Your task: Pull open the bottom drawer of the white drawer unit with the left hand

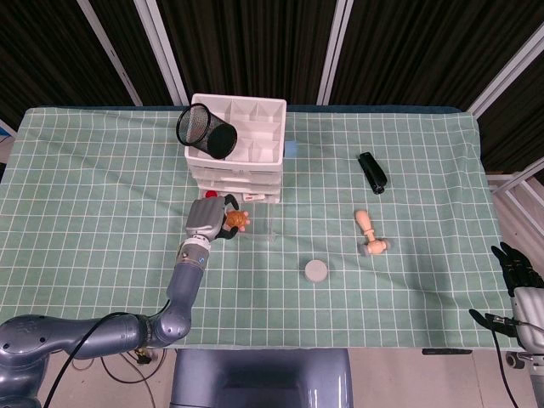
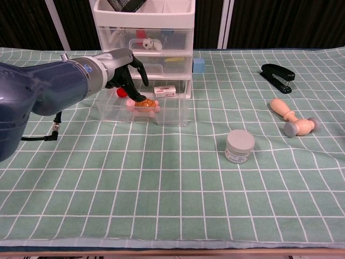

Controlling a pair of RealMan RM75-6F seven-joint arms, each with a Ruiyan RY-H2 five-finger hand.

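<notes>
The bottom drawer (image 2: 144, 110) stands pulled out. The left hand (image 2: 127, 73) hovers above it, fingers loosely apart, holding nothing. Dropping lower, its fingers could knock the toy (image 2: 142, 104) inside or shove the drawer unit (image 2: 144, 32).

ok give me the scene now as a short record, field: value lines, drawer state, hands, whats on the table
drawer unit: white drawer unit at the table's far side, black mesh cup lying on top
bottom drawer: bottom drawer pulled out, clear-walled, holding a small orange toy, a red piece and a small box
left hand: left hand above the open drawer's left part, fingers pointing down toward the toy; holds nothing
right hand: right hand off the table's right edge, idle
loose items: grey-lidded jar, wooden toy hammer, black stapler, blue cube
surface: green checked cloth
</notes>
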